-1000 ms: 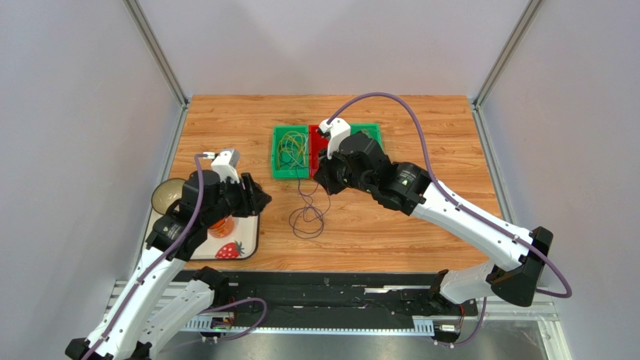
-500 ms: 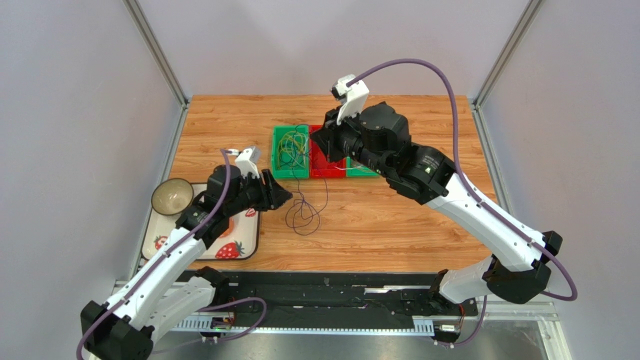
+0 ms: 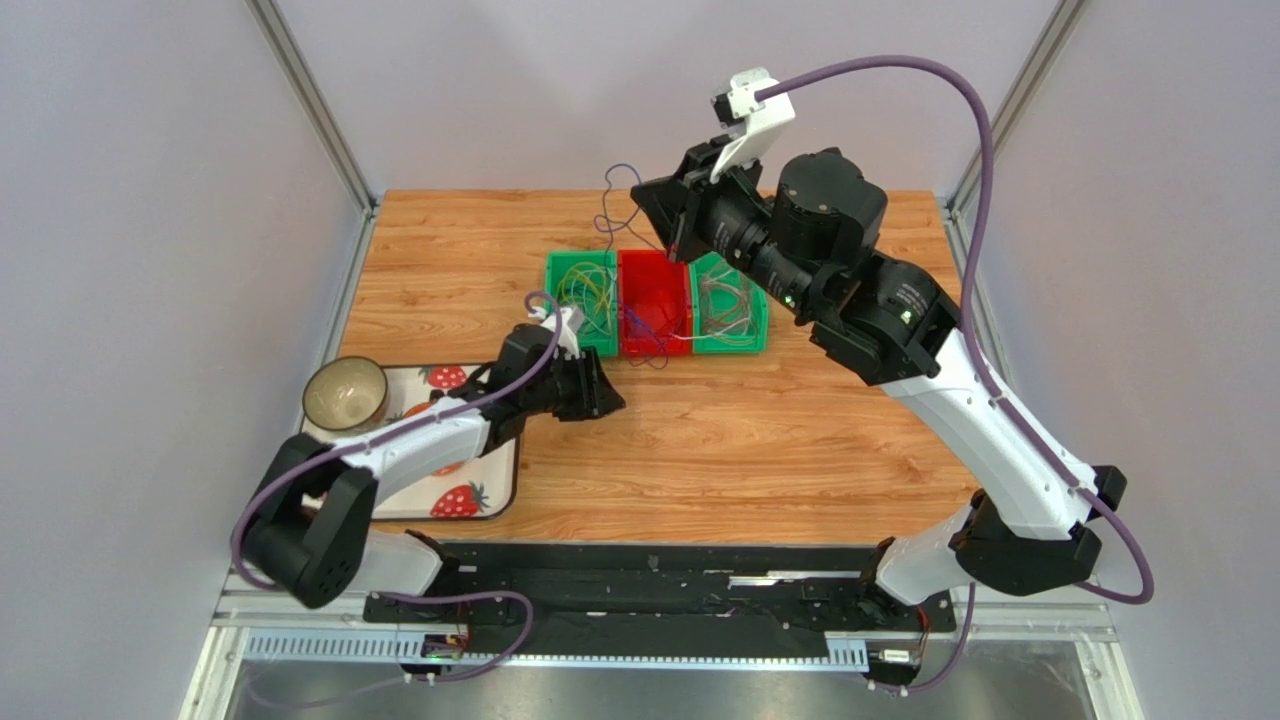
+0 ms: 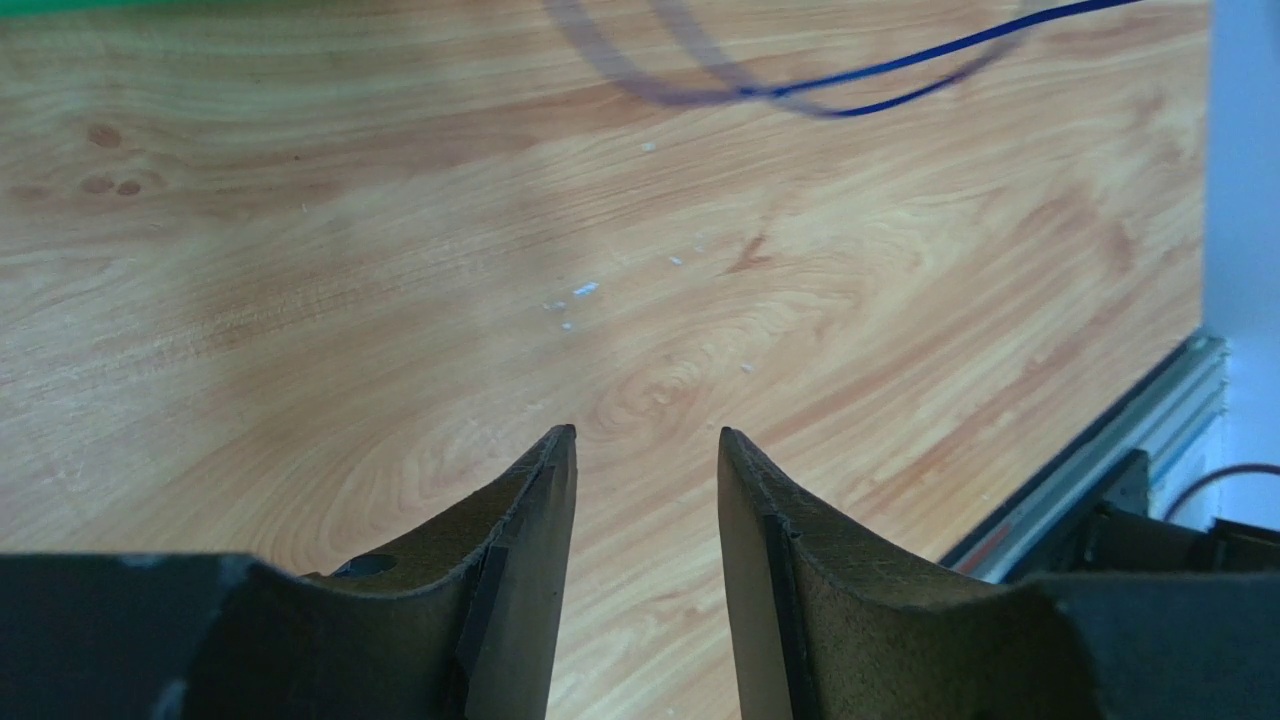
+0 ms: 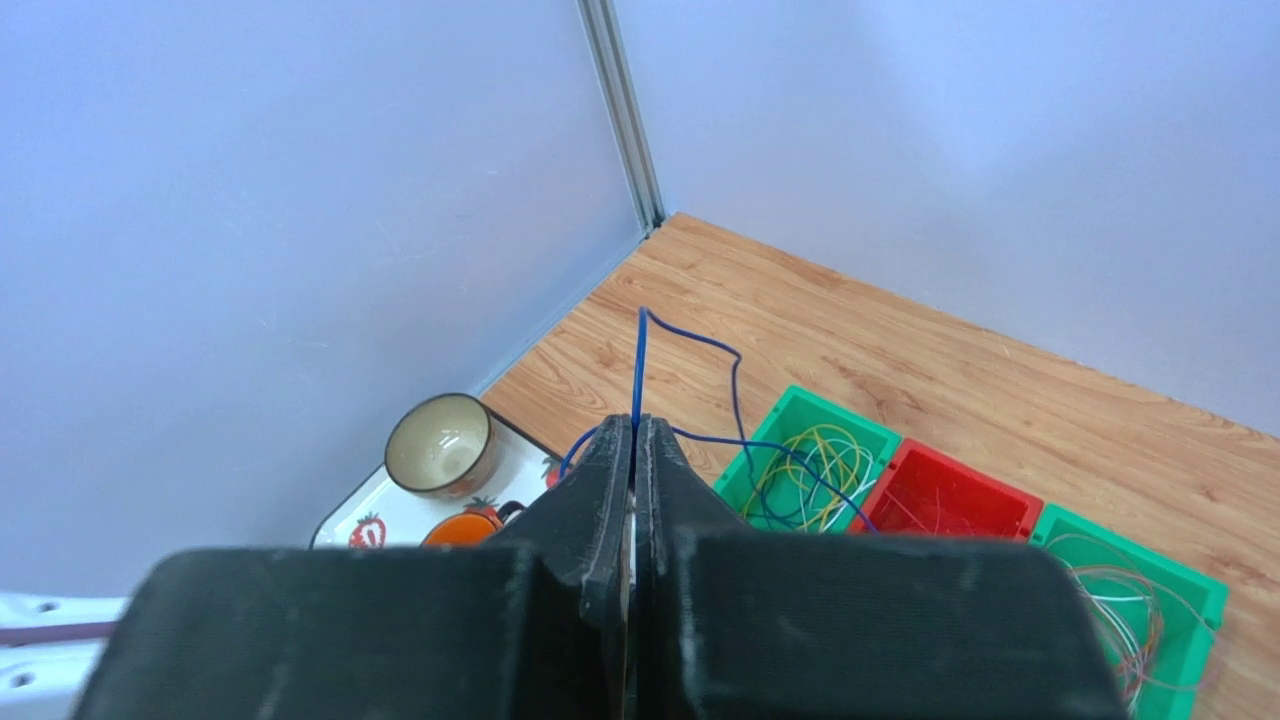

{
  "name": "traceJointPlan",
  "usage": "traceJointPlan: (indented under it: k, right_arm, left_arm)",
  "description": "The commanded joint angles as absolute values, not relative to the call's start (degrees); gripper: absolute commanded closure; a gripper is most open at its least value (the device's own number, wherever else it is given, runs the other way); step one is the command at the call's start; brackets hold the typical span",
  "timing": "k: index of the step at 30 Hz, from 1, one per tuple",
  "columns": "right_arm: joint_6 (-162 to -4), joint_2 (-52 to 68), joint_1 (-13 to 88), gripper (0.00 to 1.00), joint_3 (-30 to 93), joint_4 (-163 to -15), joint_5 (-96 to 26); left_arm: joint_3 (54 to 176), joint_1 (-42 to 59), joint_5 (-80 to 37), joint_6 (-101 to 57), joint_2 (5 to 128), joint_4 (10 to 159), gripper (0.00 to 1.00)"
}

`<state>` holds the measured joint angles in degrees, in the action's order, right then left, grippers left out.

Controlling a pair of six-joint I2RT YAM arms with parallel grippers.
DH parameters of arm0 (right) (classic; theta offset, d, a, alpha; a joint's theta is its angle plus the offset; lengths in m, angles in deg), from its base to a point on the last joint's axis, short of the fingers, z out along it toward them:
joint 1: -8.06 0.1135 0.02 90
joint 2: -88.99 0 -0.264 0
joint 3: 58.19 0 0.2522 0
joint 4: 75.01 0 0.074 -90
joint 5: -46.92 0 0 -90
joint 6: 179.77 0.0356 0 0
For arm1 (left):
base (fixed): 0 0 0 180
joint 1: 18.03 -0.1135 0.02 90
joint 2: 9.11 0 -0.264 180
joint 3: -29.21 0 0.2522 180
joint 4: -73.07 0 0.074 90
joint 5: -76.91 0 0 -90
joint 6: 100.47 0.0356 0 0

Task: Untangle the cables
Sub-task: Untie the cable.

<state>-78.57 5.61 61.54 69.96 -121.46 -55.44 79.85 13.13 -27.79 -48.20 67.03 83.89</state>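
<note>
My right gripper (image 3: 652, 197) is raised high over the back of the table and shut on a thin dark blue-purple cable (image 3: 603, 222). In the right wrist view the cable (image 5: 640, 360) rises from between the closed jaws (image 5: 633, 431) and trails down into the left green bin (image 5: 806, 462). That bin (image 3: 580, 302) holds tangled yellow, white and dark cables. The right green bin (image 3: 730, 318) holds thin reddish and white cables. My left gripper (image 3: 609, 399) is open and empty, low over the bare wood in front of the bins. In its wrist view (image 4: 646, 444) a stretch of the dark cable (image 4: 902, 68) hangs ahead.
A red bin (image 3: 657, 309) sits between the two green bins. A strawberry-print tray (image 3: 478, 495) at the left front carries a bowl (image 3: 343, 393) and an orange object (image 5: 458, 528). Grey walls with metal corner posts enclose the table.
My right gripper rose and moved back, lifting the dark cable off the table. My left arm moved right and down, from the tray to the table's middle.
</note>
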Motion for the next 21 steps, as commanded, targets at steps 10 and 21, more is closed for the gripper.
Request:
traceJointPlan:
  k: [10,21]
  right_arm:
    - [-81.8,4.5,61.4,1.0,78.4,-122.0,-56.3]
    - [-80.3,3.6,61.4,1.0,79.4,-122.2,-54.9]
  left_arm:
    - [81.6,20.5,-20.7,-44.9,68.2,71.3,0.4]
    - [69.8,26.8,-15.3,-38.2,55.2,63.2,0.4]
